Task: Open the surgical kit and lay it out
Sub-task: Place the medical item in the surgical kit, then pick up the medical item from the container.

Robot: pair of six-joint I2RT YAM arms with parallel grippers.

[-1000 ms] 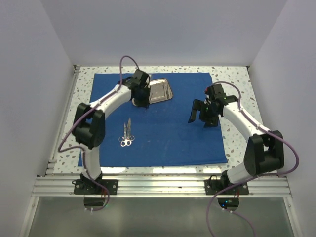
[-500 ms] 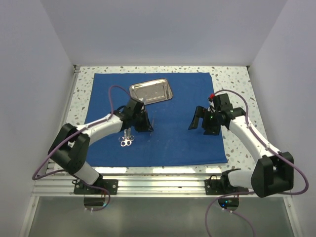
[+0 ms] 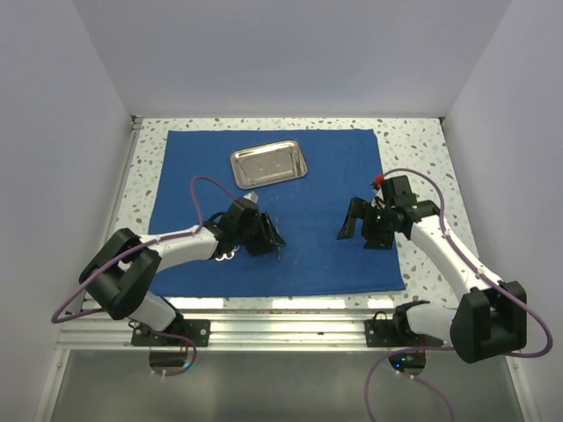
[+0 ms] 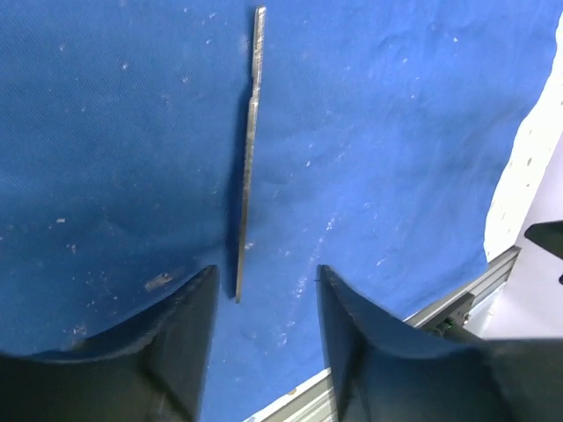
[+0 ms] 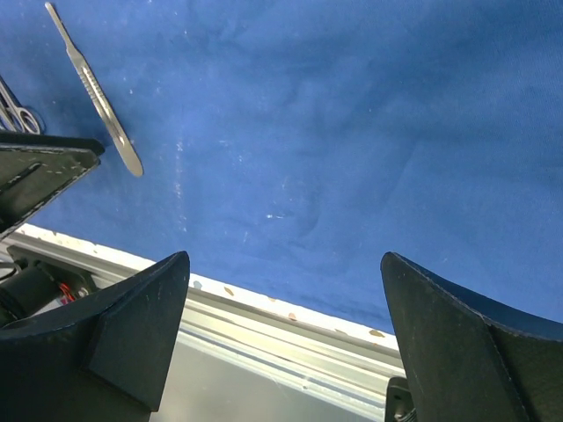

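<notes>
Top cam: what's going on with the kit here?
The blue cloth is spread flat. The left gripper sits low over it, jaws open, a slim steel handle lying on the cloth, one end between its fingers. Scissors lie nearby. The steel tray sits at the far end. The right gripper hovers open, holding nothing.

Matt woven cloth (image 3: pixel 325 176); mirror-glossy steel tray (image 3: pixel 270 163); smooth, dull-silver metal instrument (image 4: pixel 249 149); my left fingers (image 4: pixel 176 352), matt black plastic.
</notes>
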